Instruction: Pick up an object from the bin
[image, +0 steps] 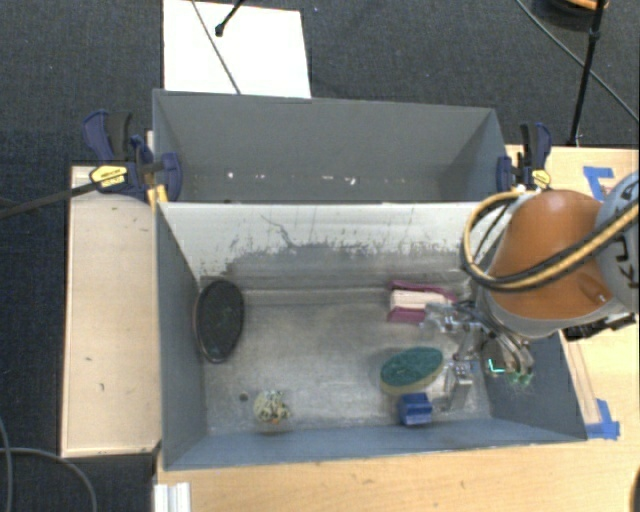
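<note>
My gripper (466, 352) hangs low at the right side of the bin, under the orange wrist cover. Just left of it lies a flat green oval disc (410, 368), touching or nearly touching the gripper's metal parts. A small blue block (415, 409) lies just below the disc, near the bin's front wall. A pink and white oblong thing (415, 302) rests behind the gripper, by the back wall. I see nothing held in the gripper.
A black oval stone-like thing (219, 319) lies against the left wall. A small speckled ball (270, 408) sits at the front left. The arm and its cables cover the bin's right corner.
</note>
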